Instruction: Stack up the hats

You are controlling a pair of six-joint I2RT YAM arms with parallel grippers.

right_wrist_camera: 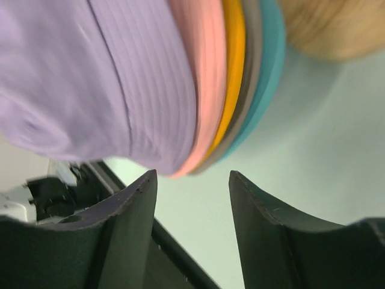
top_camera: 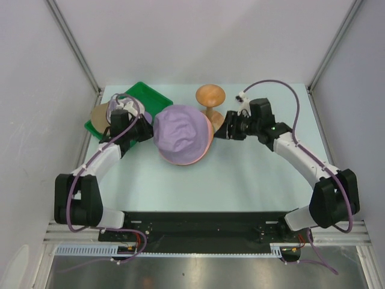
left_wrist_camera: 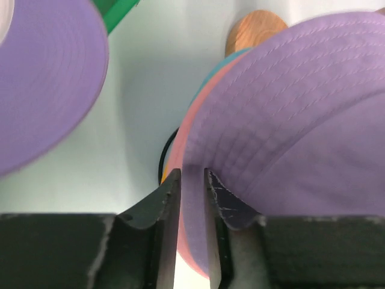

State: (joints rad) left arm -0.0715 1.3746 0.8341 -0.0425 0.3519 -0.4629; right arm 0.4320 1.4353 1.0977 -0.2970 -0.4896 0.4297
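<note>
We see a stack of hats at the middle of the tabletop (top_camera: 240, 180): a lavender hat (top_camera: 180, 132) on top, with the brims of a pink hat (right_wrist_camera: 201, 72), an orange hat (right_wrist_camera: 233, 72), a grey hat (right_wrist_camera: 252, 72) and a teal hat (right_wrist_camera: 272, 66) showing under it. The left tool (left_wrist_camera: 191, 174) sits at the stack's 9 o'clock, its jaws a narrow slit apart with the lavender brim between them; we cannot tell whether they pinch it. The right tool (right_wrist_camera: 192, 177), at 3 o'clock, is spread wide and holds nothing. A wooden stand (top_camera: 210, 96) rises at 1 o'clock. A tan cap (top_camera: 101, 114) lies against a green tray (top_camera: 150, 96) at 10 o'clock.
</note>
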